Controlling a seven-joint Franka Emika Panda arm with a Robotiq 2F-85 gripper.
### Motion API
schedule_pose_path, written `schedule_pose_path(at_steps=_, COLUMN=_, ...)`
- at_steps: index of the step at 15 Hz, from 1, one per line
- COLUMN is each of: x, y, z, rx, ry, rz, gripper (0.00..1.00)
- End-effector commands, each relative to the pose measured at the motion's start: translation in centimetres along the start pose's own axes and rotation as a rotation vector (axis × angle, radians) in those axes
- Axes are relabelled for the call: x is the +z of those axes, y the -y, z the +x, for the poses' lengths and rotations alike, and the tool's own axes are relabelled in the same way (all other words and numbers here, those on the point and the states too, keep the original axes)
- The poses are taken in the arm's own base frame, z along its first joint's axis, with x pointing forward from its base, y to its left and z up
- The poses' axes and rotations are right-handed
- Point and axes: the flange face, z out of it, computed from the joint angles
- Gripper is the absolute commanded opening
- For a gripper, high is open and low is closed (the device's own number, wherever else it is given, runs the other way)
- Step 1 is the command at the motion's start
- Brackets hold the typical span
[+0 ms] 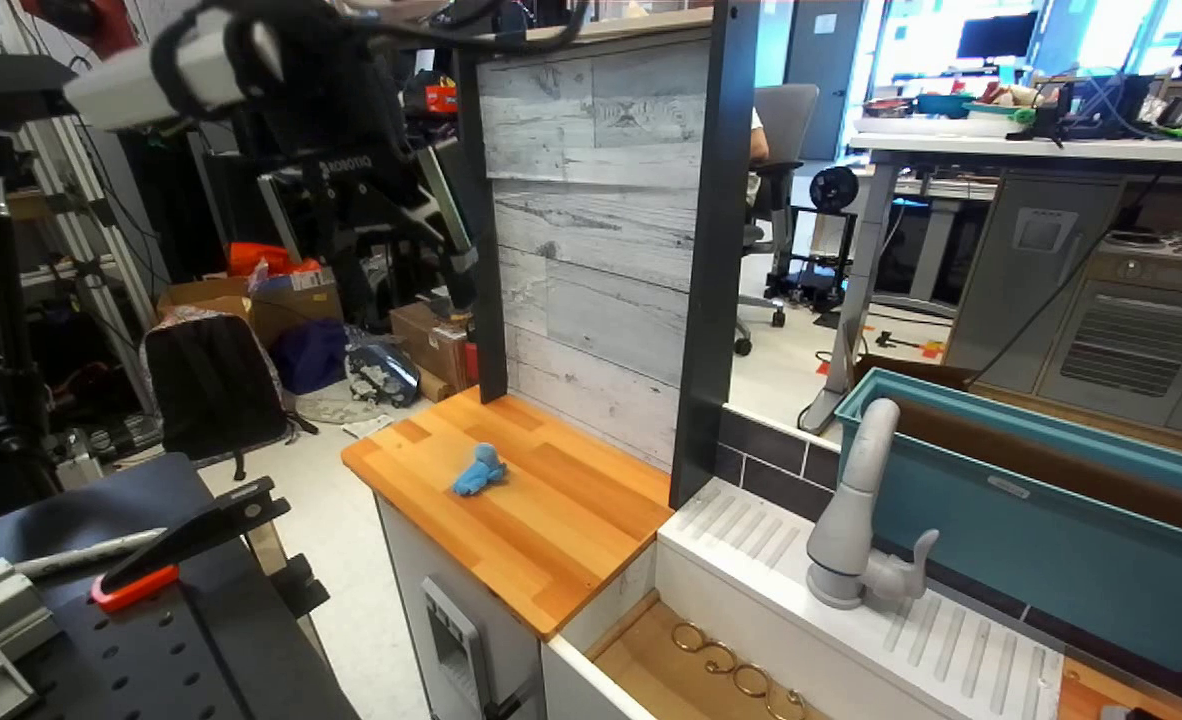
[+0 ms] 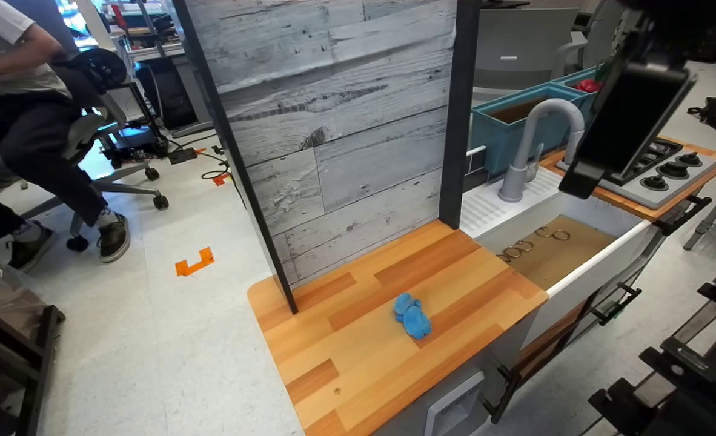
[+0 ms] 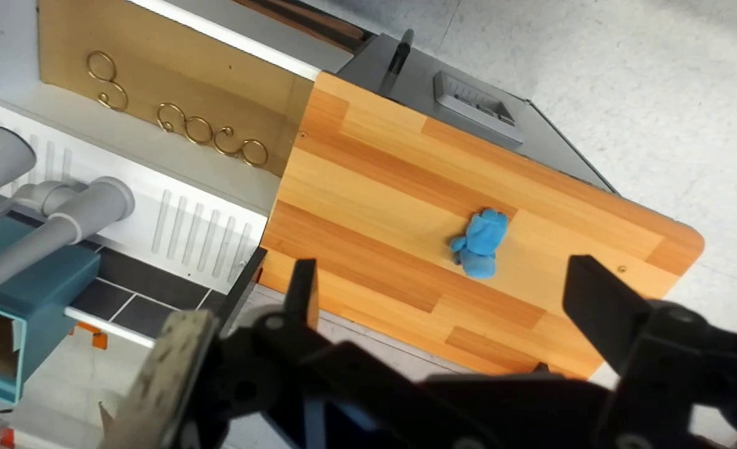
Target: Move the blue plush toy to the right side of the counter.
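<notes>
The toy (image 3: pixel 486 237) is a lumpy piece of soft blue plush, lying right of centre in the wrist view on the counter (image 3: pixel 368 178), whose wood runs in lighter and darker orange-brown strips. Along the bottom of that view the gripper (image 3: pixel 443 271) is spread wide, its flat black fingers (image 3: pixel 595 305) apart; in an exterior view it hangs at upper left, well apart from the toy. In both exterior views an upright panel (image 2: pixel 346 121) of knotted, grey-white boards stands along one edge of the counter. At upper left of the wrist view a white sink (image 3: pixel 150 146) adjoins the counter, gold wire loops (image 3: pixel 199 130) on its brown floor; its ribbed drainboard (image 3: pixel 203 240) carries a hooked grey faucet (image 1: pixel 856 490), near a long teal bin (image 1: pixel 1031 540).
</notes>
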Motion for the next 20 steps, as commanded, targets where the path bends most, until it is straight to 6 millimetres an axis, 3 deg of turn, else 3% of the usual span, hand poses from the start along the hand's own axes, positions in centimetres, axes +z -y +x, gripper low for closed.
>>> schedule_pose_path(at_steps=1, x=4.5, y=-0.3, z=1.4, rx=-0.018, ry=-0.026, rz=0.058, gripper=1.00)
schedule_pose_path(at_steps=13, x=21.4, y=0.9, z=6.4, rx=0.037, ry=0.081, rz=0.226, gripper=1.00)
schedule_pose_path(at_steps=16, x=24.5, y=1.6, z=7.8, rx=0.045, ry=0.111, rz=0.253, gripper=1.00)
schedule_pose_path(at_steps=20, x=26.5, y=3.2, z=9.7, rx=0.049, ry=0.144, rz=0.249, gripper=1.00)
